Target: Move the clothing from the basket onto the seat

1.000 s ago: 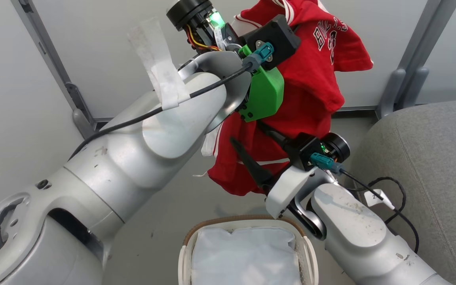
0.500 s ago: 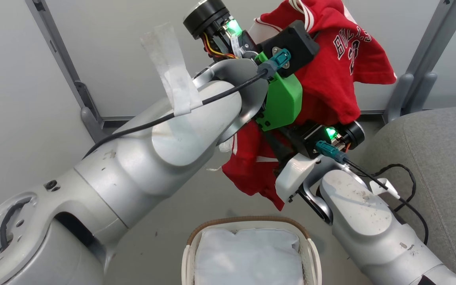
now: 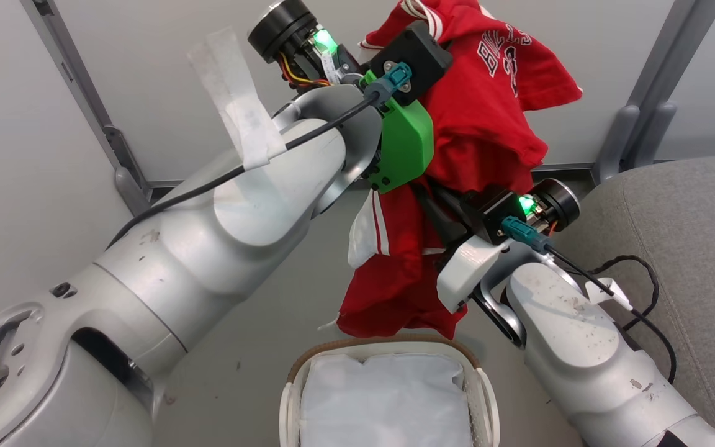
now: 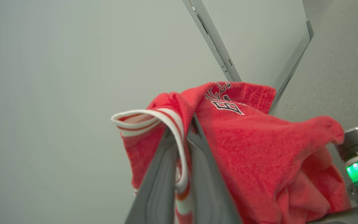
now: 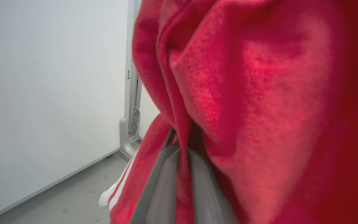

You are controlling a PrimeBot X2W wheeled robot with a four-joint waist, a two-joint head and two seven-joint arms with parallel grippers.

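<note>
Now that the right gripper [image 5: 183, 137] has clamped the Bulls jersey [image 3: 488, 130], both hold it, the left gripper [image 4: 186, 124] by its trim. The left gripper's release should come next.

A scuffed grey floor [image 3: 252, 354] carried the white slatted basket [image 3: 357, 345] — white liner [image 3: 382, 403] inside — with the grey upholstered seat [image 3: 692, 248] just to its right and partition feet [image 3: 126, 186] standing behind.
</note>
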